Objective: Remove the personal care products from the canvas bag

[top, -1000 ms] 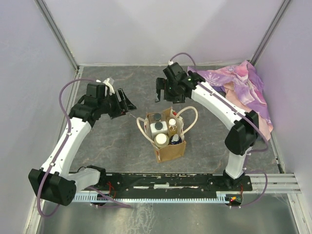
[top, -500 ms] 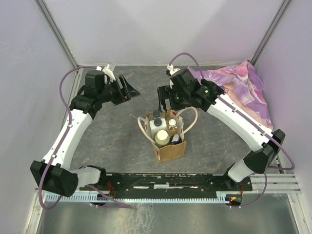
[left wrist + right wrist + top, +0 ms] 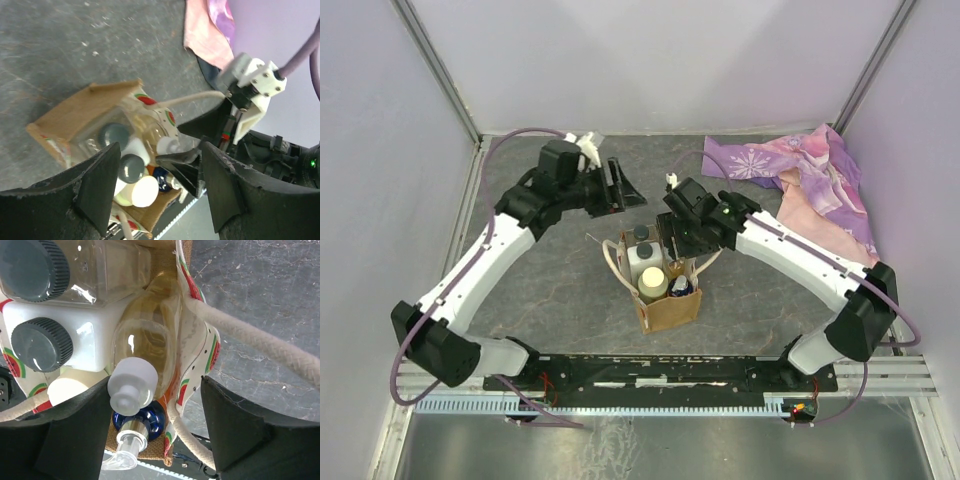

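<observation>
Right gripper (image 3: 155, 412) jaws apart straddling the slim yellowish bottle (image 3: 145, 340) upright in the canvas bag (image 3: 670, 308); bag wall's in the gap too, so I'd shift inward before closing; left gripper (image 3: 157, 185) spread, hovering above.

I see the left gripper (image 3: 160, 150) with its two black fingers spread wide in the foreground, holding nothing. Between them shows the tan boxy canvas bag (image 3: 75, 112) with red watermelon prints, standing on the grey mottled table (image 3: 75, 40).

Inside the bag:
- a clear bottle (image 3: 95, 142) with a dark grey cap
- a second dark grey cap (image 3: 131, 167) beside it
- a round cream cap (image 3: 145, 192)
- a blue top (image 3: 161, 176)

The right gripper (image 3: 172, 144) has its black fingers on either side of a white-capped slim bottle (image 3: 167, 146); I cannot confirm contact. A cream rope handle (image 3: 190, 99) runs toward it. A pink-purple cloth (image 3: 210, 30) lies beyond.
</observation>
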`<state>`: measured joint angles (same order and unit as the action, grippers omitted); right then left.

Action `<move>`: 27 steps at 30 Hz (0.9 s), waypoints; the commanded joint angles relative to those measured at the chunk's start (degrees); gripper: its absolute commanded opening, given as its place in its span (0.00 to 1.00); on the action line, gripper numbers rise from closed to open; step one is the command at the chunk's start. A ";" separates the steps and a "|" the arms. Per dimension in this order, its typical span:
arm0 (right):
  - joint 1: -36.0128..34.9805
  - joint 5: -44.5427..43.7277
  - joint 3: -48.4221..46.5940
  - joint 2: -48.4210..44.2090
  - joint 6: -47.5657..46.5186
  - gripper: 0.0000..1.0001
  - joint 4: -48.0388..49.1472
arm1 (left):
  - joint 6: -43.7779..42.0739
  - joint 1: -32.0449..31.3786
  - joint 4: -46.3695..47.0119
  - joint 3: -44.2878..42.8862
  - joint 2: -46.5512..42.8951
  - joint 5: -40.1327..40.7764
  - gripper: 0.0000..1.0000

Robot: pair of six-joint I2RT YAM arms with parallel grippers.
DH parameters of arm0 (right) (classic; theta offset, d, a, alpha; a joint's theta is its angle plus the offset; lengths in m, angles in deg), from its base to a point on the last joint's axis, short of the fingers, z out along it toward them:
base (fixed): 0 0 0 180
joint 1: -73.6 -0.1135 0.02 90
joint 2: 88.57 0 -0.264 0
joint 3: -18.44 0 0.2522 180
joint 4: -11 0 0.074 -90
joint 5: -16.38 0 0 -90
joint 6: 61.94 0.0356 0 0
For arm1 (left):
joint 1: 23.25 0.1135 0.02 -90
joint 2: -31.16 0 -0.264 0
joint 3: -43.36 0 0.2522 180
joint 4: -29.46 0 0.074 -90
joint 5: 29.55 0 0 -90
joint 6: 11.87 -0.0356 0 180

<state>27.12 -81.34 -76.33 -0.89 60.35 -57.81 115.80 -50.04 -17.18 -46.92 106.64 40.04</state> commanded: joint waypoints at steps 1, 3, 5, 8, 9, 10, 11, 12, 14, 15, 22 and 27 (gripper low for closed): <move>-0.37 -1.17 1.71 -2.57 1.42 0.73 2.21 | -0.32 -5.64 -3.25 -4.02 3.21 4.79 0.72; -0.37 -1.22 2.71 -2.72 1.53 0.71 2.49 | -0.26 -6.20 -5.01 -2.92 3.06 7.13 0.72; -0.37 -1.24 3.96 -3.07 1.56 0.71 3.31 | -0.22 -6.17 -5.98 -1.39 1.81 9.86 0.71; -0.37 -1.09 4.92 -2.96 1.78 0.72 4.03 | -0.78 -6.18 -8.14 -0.31 1.44 12.05 0.71; -0.37 -1.07 5.11 -2.84 1.95 0.72 4.23 | -0.88 -6.17 -9.03 -0.08 1.65 12.10 0.71; -0.32 -1.06 5.17 -2.86 1.99 0.72 4.43 | -0.99 -6.31 -9.69 0.28 1.94 12.29 0.71; -0.36 -1.00 5.23 -2.79 2.03 0.71 4.69 | -1.13 -6.48 -10.08 0.90 2.07 12.73 0.70; -0.41 -1.10 5.44 -2.82 2.04 0.71 4.99 | -1.20 -6.66 -10.28 1.55 2.04 13.40 0.70; -0.37 -1.31 5.60 -2.90 2.31 0.71 5.19 | -1.61 -7.01 -11.06 2.36 2.11 14.72 0.70; -0.37 -1.39 5.64 -2.99 2.33 0.71 5.17 | -1.90 -7.22 -11.92 2.44 2.22 15.53 0.70; -0.37 -1.60 6.63 -3.70 2.97 0.73 5.38 | -3.93 -7.67 -15.83 4.30 1.21 22.88 0.70; -0.37 -1.59 6.54 -3.49 3.33 0.73 5.04 | -4.10 -7.62 -13.62 8.31 1.30 20.82 0.64</move>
<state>26.70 -81.02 -70.41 -3.27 63.37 -51.64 113.73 -57.47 -31.83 -40.71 109.15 60.37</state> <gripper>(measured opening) 0.729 0.671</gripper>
